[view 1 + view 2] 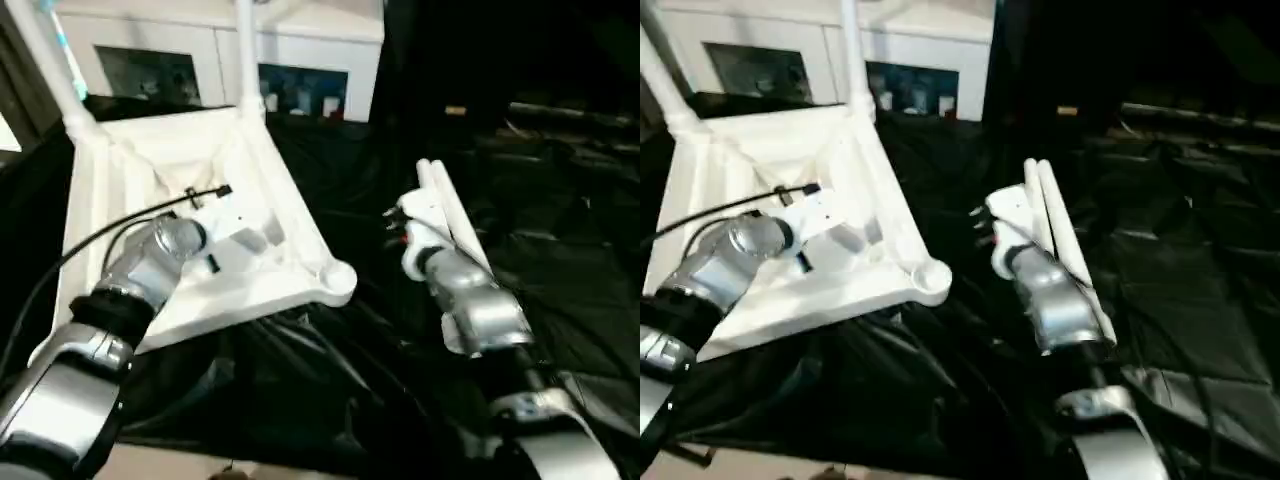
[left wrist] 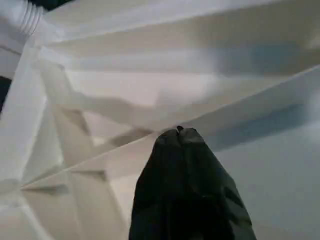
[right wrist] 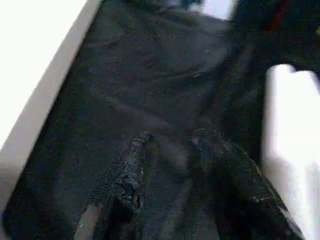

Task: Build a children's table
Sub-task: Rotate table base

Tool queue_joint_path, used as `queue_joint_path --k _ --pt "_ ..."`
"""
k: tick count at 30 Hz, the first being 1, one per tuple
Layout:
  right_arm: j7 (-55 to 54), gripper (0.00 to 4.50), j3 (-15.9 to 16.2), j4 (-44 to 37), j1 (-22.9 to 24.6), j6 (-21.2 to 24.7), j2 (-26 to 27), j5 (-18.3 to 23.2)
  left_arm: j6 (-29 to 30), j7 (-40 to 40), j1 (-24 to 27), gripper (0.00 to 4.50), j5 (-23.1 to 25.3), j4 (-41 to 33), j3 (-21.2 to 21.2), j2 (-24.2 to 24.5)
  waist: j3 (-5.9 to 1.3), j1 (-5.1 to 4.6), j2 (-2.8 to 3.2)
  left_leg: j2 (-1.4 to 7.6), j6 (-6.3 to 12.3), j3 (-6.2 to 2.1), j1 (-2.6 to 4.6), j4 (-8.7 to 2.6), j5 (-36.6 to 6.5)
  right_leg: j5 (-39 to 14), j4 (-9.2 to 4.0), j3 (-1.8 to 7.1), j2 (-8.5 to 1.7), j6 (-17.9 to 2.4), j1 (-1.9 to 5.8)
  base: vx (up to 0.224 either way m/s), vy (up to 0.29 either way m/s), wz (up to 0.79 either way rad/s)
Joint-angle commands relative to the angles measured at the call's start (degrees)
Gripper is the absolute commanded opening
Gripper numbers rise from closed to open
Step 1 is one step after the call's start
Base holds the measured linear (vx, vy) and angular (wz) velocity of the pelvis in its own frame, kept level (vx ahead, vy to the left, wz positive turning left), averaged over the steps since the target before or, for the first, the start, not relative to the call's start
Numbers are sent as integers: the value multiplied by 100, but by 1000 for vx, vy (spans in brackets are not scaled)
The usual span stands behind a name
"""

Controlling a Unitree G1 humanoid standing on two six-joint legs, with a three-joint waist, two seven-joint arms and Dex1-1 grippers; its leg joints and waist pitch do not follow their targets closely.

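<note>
The children's table's white tabletop (image 1: 270,270) lies upside down and tilted on the black sheeting, ribbed underside up. Two white legs (image 1: 245,60) stand in its far corner sockets. The near right corner socket (image 1: 338,280) holds no leg. My left gripper (image 2: 180,131) is shut, with its tips close to a diagonal rib of the underside. Two loose legs (image 1: 455,215) lie side by side on the sheeting, right beside my right wrist. My right gripper (image 3: 175,140) hangs open over the sheeting with nothing between its fingers. The tabletop's edge (image 3: 35,75) is on one side of it and a leg (image 3: 295,125) on the other.
Crumpled black sheeting (image 1: 330,380) covers the big table all around the tabletop. A white cabinet (image 1: 300,50) with glass doors stands behind. A black cable (image 1: 90,245) arcs over my left forearm.
</note>
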Motion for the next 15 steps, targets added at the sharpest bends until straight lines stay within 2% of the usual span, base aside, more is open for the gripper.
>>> queue_joint_path --k 1,2,3,4,6,7,8,9,10,11,12,13,14,15 --pt "-120 197 -220 -377 71 434 -76 121 191 -356 174 0 -251 -536 167 13 -455 20 76 -84 -129 84 -3 -348 -751 -243 -353 256 -252 -1094 425 0 0 0" --pt "-215 207 -318 -563 74 766 -153 101 441 -616 396 0 -498 -1128 279 45 -461 25 37 -62 -124 81 -1 -357 -672 -217 -339 262 -271 -1124 434 0 0 0" --pt "-291 223 -383 -682 67 1049 -216 62 678 -795 579 0 -708 -1620 369 63 -467 40 60 -44 -148 64 -11 -355 -609 -136 -297 263 -295 -1157 451 0 0 0" --pt "-373 223 -449 -813 62 1350 -281 24 919 -972 769 0 -928 -2125 461 80 -450 35 54 -38 -162 73 -8 -360 -577 -147 -295 257 -282 -1186 426 0 0 0" --pt "-376 240 -451 -818 61 1361 -283 23 928 -978 775 0 -935 -2143 464 81 -437 23 65 -61 -150 104 1 -351 -666 -284 -336 258 -253 -1152 388 0 0 0" --pt "-440 247 -499 -955 64 1660 -343 -5 981 -1118 957 0 -1145 -2585 504 99 -425 15 16 -87 -143 111 -12 -360 -754 -519 -369 255 -243 -1033 399 0 0 0" --pt "-496 255 -559 -1030 51 1923 -402 -26 958 -1359 1183 0 -1511 -3107 509 112 -434 34 16 -62 -176 84 -9 -367 -718 -540 -330 258 -287 -1040 431 0 0 0" --pt "-496 266 -559 -1030 51 1923 -402 -26 958 -1359 1183 0 -1511 -3107 509 112 -424 26 15 -45 -171 82 -27 -388 -720 -627 -345 258 -290 -1019 424 0 0 0" --pt "-593 275 -691 -1022 -8 2361 -495 -42 1021 -1789 1617 0 -2376 -4093 541 28 -436 31 30 -52 -204 95 -1 -362 -735 -691 -337 260 -284 -1007 396 0 0 0" --pt "-593 280 -691 -1022 -8 2361 -495 -42 1021 -1789 1617 0 -2376 -4093 541 28 -434 25 34 -45 -219 100 -10 -366 -692 -611 -324 269 -284 -1038 394 0 0 0" --pt "-618 294 -749 -983 -34 2495 -514 -25 1151 -1902 1729 0 -2675 -4372 568 -39 -417 8 15 -66 -202 123 -29 -360 -689 -554 -348 263 -239 -1025 375 0 0 0" --pt "-637 319 -776 -962 -53 2651 -540 -13 1429 -2024 1806 0 -2929 -4610 622 -111 -425 7 23 -81 -214 125 -27 -353 -647 -518 -323 261 -238 -1023 385 0 0 0" --pt "-654 323 -824 -947 -59 2720 -534 30 1603 -2099 1844 33 -3053 -4744 640 -136 -405 0 23 -89 -193 137 -27 -355 -755 -719 -372 257 -227 -950 366 0 0 0" --pt "-604 323 -845 -932 -76 3008 -567 134 1971 -2264 1949 33 -3234 -5091 692 -178 -410 -9 16 -91 -203 130 -18 -357 -800 -870 -369 254 -230 -880 384 0 0 0"
